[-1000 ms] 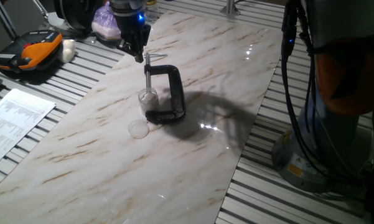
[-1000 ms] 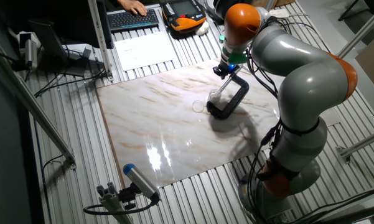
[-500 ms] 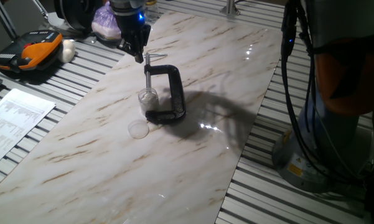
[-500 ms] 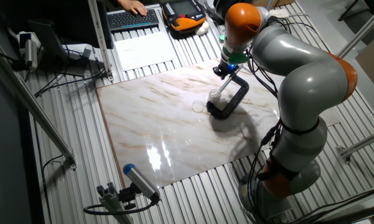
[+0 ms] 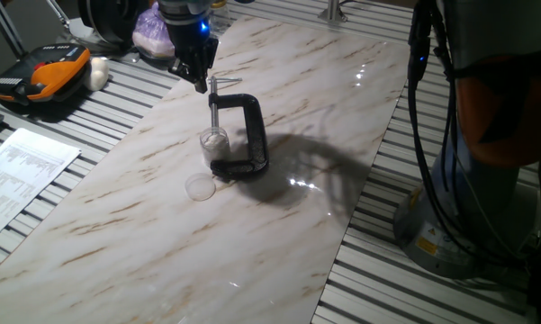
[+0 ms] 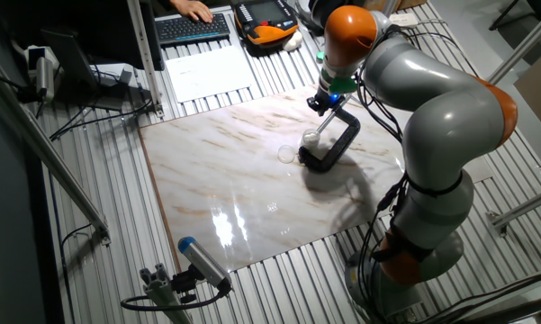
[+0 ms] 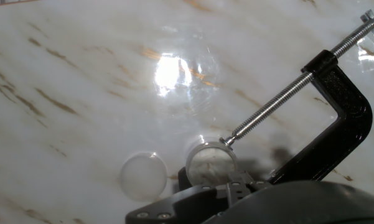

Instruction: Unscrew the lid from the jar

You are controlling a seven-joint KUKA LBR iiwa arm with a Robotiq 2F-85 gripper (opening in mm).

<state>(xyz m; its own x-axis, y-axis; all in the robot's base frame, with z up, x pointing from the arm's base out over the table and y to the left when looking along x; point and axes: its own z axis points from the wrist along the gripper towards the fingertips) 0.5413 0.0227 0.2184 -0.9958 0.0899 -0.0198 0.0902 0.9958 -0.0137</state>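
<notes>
Marble-patterned counter (image 5: 279, 162) carries everything here: the jar (image 5: 213, 144), a tiny clear cylinder, stands upright in the mouth of a black C-clamp (image 5: 246, 135), with the clamp's metal screw (image 5: 213, 106) coming down to it from 12 o'clock in one fixed view. The lid (image 5: 200, 187) already lies off the jar, flat on the counter just beside it, at about 7 o'clock from the jar in that view; in the hand view the lid (image 7: 143, 177) sits at 9 o'clock from the jar (image 7: 210, 163), close but apart. So the unscrewing looks done (my judgement from how the things lie). The gripper (image 5: 198, 76) hangs above the top of the screw, at about 11 o'clock from the jar and well clear of both jar and lid; the jar lies below and toward the camera from it, its long axis vertical. The jaws are closed, though they show only as a dark tip and the hand view does not show the fingertips; nothing appears held between them. The lid looks like a shallow, translucent whitish disc, about as wide as the jar, faint against the pale stone; the jar's round top shows pale and glassy from above.
</notes>
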